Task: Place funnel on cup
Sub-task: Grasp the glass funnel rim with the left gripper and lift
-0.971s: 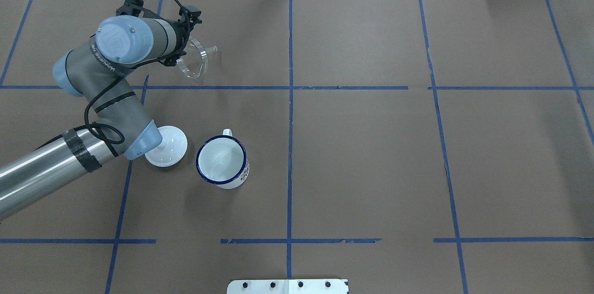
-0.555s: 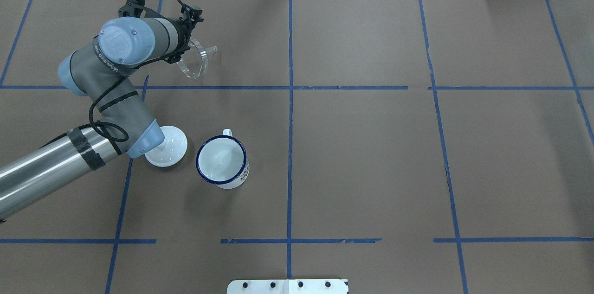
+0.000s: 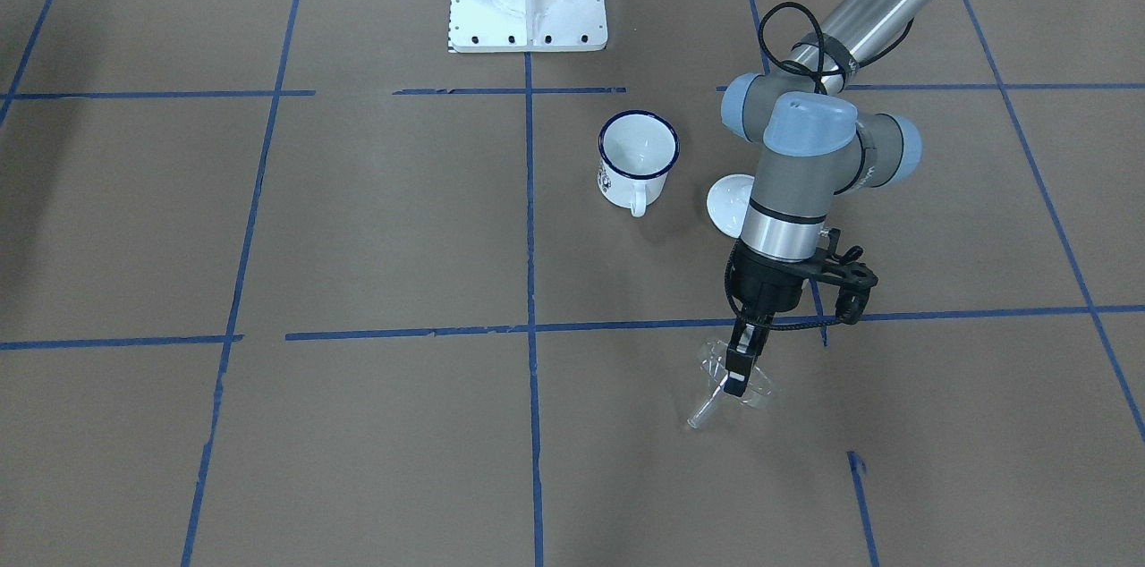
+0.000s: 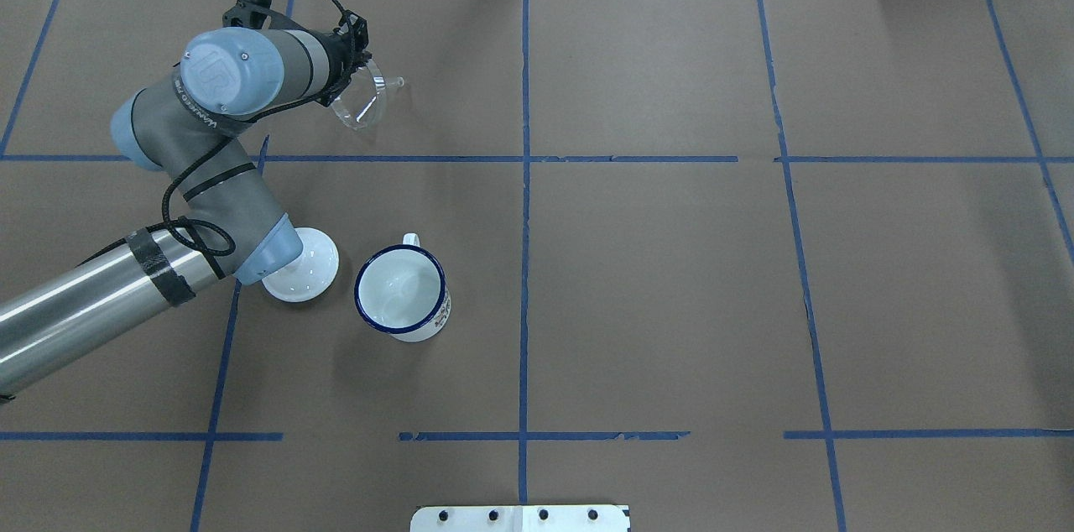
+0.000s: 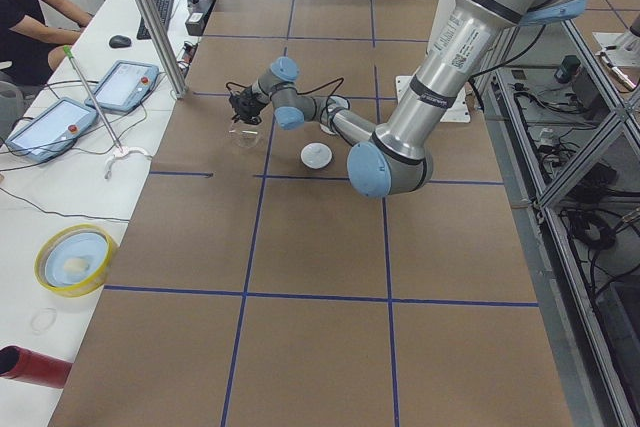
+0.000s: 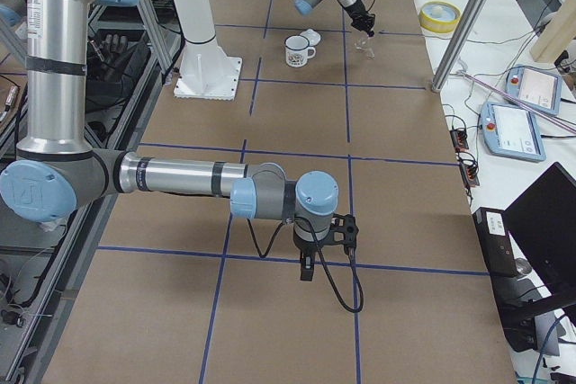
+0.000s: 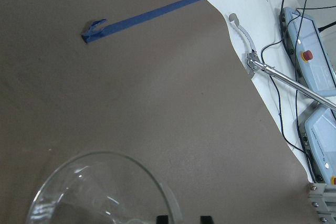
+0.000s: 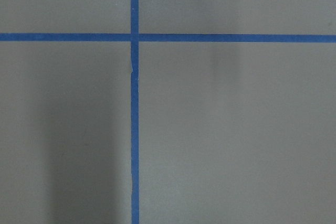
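Brown paper covers the desk (image 4: 671, 280), gridded with blue tape. Found the left gripper (image 3: 739, 368) close to the desk's far edge, on the robot's left of its base, fingers pointing down and clamped on the rim of the funnel (image 4: 366, 102). Noted the funnel tipped on its side in that grip, stem pointing toward the desk's right end. Cannot tell whether the stem tip touches the paper. Confirmed in the left wrist view: clear rim caught between the two black fingertips (image 7: 163, 220). Located the cup (image 4: 401, 290) upright and open, nearer the robot's edge than the funnel and well apart from it, handle turned toward the far edge. Logged a round white lid (image 4: 306, 268) just beside the cup, on the side toward the left end and not touching it, partly hidden overhead by a joint of the left arm. Spotted the right gripper (image 6: 306, 269) only in the side view, hanging over the paper toward the desk's right end; cannot tell if parted or closed.
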Controlling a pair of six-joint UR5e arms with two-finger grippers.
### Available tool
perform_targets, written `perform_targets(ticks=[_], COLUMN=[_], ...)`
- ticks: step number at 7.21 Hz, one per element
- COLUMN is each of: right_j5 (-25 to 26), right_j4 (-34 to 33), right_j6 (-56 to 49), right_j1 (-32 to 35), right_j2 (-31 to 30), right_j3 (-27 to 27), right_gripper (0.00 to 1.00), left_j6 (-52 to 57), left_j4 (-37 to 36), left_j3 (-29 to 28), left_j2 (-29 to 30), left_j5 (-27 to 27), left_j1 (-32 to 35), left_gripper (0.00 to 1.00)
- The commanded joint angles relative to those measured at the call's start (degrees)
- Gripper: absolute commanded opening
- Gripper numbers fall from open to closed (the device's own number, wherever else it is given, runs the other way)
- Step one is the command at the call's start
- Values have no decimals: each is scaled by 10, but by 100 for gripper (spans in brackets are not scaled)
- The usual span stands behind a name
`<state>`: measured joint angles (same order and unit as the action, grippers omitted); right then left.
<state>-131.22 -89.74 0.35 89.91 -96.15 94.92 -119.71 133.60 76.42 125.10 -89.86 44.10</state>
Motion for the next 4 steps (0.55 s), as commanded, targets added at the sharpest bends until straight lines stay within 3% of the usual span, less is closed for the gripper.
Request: perform_targets(ticks=[1,3,4], right_j5=[0,0,0], right_j4=[0,0,0], right_j6=[0,0,0], right_j1=[0,0,0], right_j2=[0,0,0], right_j3=[0,0,0], right_gripper=[100,100,100], left_j6=[0,3,30], left_j4=[9,-8,-85], left_j3=[50,99,166], left_j2=[-3,-7,-23], left_j5=[-122,-209,-248], left_j1=[51,91,96], left_gripper=[0,0,0])
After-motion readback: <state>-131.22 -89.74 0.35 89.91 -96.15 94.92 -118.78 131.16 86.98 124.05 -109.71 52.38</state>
